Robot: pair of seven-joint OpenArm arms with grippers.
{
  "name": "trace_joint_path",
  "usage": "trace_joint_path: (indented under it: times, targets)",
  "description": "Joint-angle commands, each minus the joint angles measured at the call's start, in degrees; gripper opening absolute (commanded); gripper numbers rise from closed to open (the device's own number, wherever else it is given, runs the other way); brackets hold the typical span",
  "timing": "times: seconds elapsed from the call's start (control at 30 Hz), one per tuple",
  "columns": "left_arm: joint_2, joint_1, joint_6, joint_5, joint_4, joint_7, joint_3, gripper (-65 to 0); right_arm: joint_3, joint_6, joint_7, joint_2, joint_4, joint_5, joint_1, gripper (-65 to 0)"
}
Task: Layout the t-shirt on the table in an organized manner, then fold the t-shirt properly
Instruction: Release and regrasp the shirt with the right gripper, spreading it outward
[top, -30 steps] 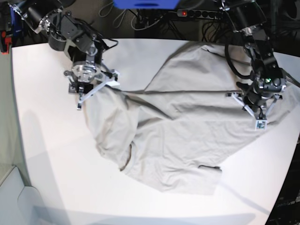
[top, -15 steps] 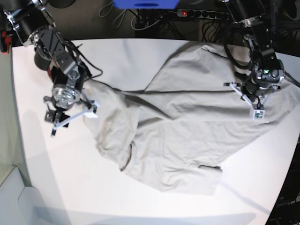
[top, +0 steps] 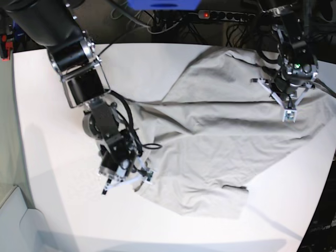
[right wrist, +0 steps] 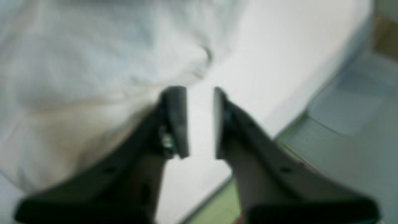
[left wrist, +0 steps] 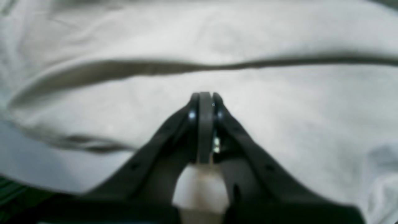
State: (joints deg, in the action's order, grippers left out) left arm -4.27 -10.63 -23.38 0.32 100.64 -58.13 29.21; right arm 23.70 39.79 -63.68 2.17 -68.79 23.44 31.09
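While the left gripper (top: 289, 113) hangs over the 3 o'clock part of the t-shirt (top: 199, 157) in the base view, the right gripper (top: 127, 182) is at 7 o'clock, by the shirt's near-left edge. Left jaws: closed, tips together, no cloth seen pinched between them. Right jaws: part open, clear gap between the tips, white table (top: 63, 194) showing through it, nothing held. Can't tell from these views whether either set of tips touches the fabric

Shirt status: on the table, spread but uneven, not folded. It runs from the middle of the base view out to 3 o'clock, with one part reaching up to 1 o'clock and a corner down at 5 o'clock. Long ridge crosses it from about 10 o'clock toward 3 o'clock; short dark crease near the 5 o'clock corner. Left wrist view has a long fold across the cloth, above the closed tips, running 9 to 3 o'clock

Right wrist view is blurry: cloth from 12 round to 8 o'clock, green floor (right wrist: 217, 203) at 5 o'clock, brown object (right wrist: 387, 39) at 2 o'clock past the table edge, can't tell what it is
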Motion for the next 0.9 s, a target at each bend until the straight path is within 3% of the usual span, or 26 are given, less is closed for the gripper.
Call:
trace_joint_path:
  times: [0.0,0.03,0.2,0.47,0.63,0.87]
  targets:
    - [-0.4,0.3,0.2,-0.4,1.7,0.7,0.1,-64.9,-2.2,0.2,1.0,-0.5,1.4,1.2,3.6,-61.1]
    - [-0.4,0.0,0.2,-0.4,2.3,0.7,0.1,-64.9,-3.8,0.2,2.1,-0.9,3.9,1.2,4.6,-65.0]
    - [-0.4,-0.3,0.2,-0.4,2.6,0.7,0.1,-64.9,-8.6,0.2,8.4,-0.5,9.1,1.2,4.4,-65.0]
    - [-0.4,0.7,0.2,-0.4,2.4,0.7,0.1,-64.9,-10.7,0.2,9.6,0.3,9.5,1.2,-2.9,-65.0]
    - [-0.4,1.8,0.2,-0.4,2.3,0.7,0.1,-64.9,-10.7,0.2,9.0,3.5,9.5,1.2,-7.0,-65.0]
    - [-0.4,3.7,0.2,-0.4,2.3,0.7,0.1,-64.9,-10.3,0.2,3.9,9.6,9.3,1.2,-12.4,-65.0]
